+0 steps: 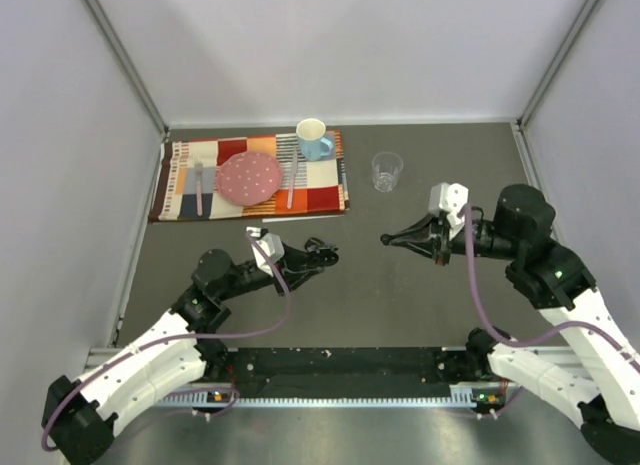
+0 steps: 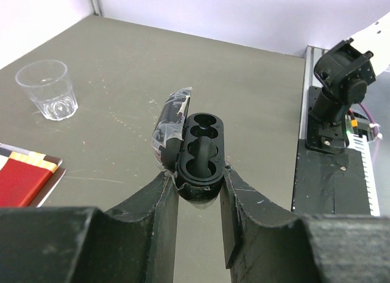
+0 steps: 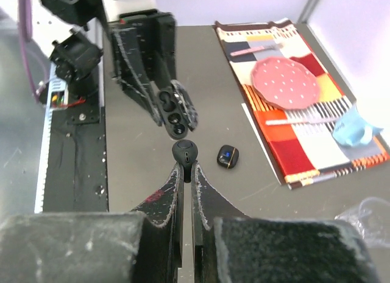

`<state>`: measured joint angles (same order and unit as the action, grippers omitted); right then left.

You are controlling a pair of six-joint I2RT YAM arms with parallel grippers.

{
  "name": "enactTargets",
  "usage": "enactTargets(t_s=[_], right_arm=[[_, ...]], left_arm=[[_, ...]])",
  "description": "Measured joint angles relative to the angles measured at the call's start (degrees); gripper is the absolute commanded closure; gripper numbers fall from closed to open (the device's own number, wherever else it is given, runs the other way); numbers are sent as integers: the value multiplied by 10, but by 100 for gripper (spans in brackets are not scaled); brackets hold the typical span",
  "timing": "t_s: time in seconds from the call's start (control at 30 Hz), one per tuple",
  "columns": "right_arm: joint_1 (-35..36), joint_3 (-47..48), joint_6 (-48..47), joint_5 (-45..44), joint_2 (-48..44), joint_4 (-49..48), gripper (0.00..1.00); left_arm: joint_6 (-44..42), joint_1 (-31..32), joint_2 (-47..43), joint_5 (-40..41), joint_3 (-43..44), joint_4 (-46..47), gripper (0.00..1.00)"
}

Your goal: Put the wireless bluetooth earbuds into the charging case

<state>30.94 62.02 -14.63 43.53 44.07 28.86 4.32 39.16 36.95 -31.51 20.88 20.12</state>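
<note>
Between pale walls [image 1: 350, 45], dark grey tabletop [image 1: 400, 295]

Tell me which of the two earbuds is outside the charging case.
The plain black earbud pinched in the right gripper; the other earbud sits in the charging case.

charging case [image 2: 201, 150]: black | earbud [image 3: 184, 151]: black | plate [image 1: 250, 177]: pink, apparently white-dotted | mug [image 1: 315, 140]: blue | placemat [image 1: 325, 195]: multicolour patchwork

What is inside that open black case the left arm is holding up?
One earbud and some bare moulded hollows show in the charging case. Its bottom end is hidden in the grip of the left end effector, so that part cannot be seen.
</note>
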Motion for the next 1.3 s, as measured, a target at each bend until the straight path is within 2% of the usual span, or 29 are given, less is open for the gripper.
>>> enactTargets(t_s=[0.2,0.5,0.97,1.3], right_arm=[[77,47,-112,-24,42,69,100],[149,52,-195,-88,99,130,100],[230,94,-247,-168,182,168,100],[254,105,-262,-199,218,175,100]], left_arm=[[-10,0,28,-24,11,0,100],[-18,0,49,-55,25,0,100],[-22,0,65,-82,31,1,100],[-23,0,64,-84,32,0,100]])
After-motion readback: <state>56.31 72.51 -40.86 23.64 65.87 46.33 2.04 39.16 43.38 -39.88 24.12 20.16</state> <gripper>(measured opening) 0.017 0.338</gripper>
